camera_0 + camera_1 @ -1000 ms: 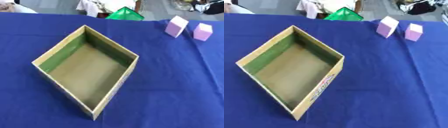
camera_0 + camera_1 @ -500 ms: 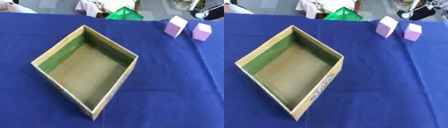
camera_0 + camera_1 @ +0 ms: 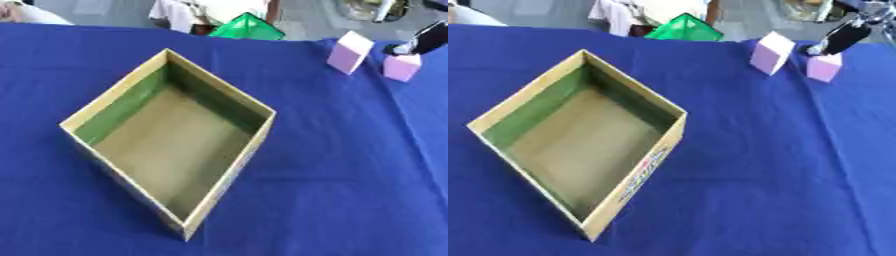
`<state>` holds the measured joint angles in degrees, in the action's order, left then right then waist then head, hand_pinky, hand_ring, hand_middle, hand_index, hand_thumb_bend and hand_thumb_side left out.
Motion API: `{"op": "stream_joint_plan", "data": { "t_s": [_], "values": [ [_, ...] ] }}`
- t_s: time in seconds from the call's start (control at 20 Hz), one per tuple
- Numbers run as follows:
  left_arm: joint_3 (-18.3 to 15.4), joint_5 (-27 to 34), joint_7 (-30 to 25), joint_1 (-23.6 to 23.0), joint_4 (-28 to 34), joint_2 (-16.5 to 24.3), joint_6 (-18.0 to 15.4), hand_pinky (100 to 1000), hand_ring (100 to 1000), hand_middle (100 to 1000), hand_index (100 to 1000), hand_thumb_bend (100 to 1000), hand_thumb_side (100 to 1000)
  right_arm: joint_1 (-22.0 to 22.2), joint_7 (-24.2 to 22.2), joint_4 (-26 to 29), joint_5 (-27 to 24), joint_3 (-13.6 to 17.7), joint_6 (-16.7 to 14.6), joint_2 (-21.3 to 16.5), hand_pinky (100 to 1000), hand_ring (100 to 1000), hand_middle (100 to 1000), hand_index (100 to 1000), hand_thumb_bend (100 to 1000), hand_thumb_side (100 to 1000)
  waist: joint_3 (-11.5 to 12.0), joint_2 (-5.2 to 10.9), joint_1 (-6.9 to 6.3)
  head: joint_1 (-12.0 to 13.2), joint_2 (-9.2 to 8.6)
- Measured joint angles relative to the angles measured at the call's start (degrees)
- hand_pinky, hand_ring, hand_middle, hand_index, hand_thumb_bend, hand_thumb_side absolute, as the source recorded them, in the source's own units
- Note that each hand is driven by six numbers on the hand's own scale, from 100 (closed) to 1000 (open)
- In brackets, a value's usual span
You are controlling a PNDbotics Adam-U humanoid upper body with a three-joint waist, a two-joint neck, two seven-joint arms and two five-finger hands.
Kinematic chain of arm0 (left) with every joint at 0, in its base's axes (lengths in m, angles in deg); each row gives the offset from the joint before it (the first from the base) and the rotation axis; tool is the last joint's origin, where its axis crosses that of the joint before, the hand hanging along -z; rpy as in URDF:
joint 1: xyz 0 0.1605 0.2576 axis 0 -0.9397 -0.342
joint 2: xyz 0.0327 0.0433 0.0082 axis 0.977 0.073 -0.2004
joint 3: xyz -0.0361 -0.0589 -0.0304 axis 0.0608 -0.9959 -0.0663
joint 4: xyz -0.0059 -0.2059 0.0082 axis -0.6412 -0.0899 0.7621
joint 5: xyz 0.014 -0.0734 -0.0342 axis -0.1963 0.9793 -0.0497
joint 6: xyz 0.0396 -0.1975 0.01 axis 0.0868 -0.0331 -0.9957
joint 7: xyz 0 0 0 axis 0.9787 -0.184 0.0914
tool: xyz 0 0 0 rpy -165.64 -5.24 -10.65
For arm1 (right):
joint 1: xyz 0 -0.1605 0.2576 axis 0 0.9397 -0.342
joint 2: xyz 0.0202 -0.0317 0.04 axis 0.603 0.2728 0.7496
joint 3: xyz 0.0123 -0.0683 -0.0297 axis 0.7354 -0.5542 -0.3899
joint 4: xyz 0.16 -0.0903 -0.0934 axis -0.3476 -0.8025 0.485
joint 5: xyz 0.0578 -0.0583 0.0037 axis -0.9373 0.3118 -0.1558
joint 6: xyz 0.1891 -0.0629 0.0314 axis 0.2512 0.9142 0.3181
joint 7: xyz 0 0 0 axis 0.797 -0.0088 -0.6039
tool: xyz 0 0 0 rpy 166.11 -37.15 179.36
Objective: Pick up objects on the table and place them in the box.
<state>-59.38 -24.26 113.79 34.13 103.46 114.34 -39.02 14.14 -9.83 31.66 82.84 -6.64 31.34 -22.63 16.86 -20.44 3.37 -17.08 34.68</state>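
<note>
the open cardboard box with green-lined inner walls [image 3: 131,102] sits empty on the blue-clothed desk [image 3: 341,165], turned so one corner points toward the robot. the task's things lie well apart from it at the far right: a taller pale pink block [image 3: 350,52] and, just beside it to the right, a smaller pink cube [image 3: 824,67]. a green angular object [image 3: 247,28] shows at the far edge of the desk, behind the box. the robot's right hand [image 3: 843,37], dark and coming in from the upper right corner, sits directly above and behind the smaller pink cube; contact cannot be confirmed, and whether its fingers are spread or closed cannot be told from either view. the left hand shows in no view. judged risks: the two pink pieces stand close together, so a descent onto the cube could brush the taller block and tip it or push it further away. the cube lies near the far edge of the desk, and a sideways nudge in place of a clean grip could slide it off the cloth. the cloth itself could bunch under a dragging fingertip and shift both pieces. the carry to the box runs a long diagonal, and its near rim stands high; a low carry could strike the wall and shove the light box askew, or drop the cube outside it.
</note>
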Motion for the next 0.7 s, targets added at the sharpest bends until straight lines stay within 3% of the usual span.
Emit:
{"op": "stream_joint_plan", "data": {
  "t_s": [0.35, 0.7],
  "values": [
    [0.00, 0.00, 0.00, -0.03, 0.00, 0.02, 0.01, 798, 626, 606, 879, 543, 969, 0.30, -5.92, 0.04, 5.16, 3.65, -0.23, 1.02, 942, 959, 935, 1000, 449, 164, -0.06, -0.60, 0.32, 0.08, -0.52],
    [0.00, 0.00, -0.01, -0.05, 0.00, 0.04, 0.02, 799, 625, 605, 878, 541, 970, 0.84, -8.96, -0.60, 6.28, 5.76, 1.26, 1.19, 940, 960, 935, 1000, 430, 173, 0.42, -1.23, 0.26, 0.12, -1.06]
  ]
}}
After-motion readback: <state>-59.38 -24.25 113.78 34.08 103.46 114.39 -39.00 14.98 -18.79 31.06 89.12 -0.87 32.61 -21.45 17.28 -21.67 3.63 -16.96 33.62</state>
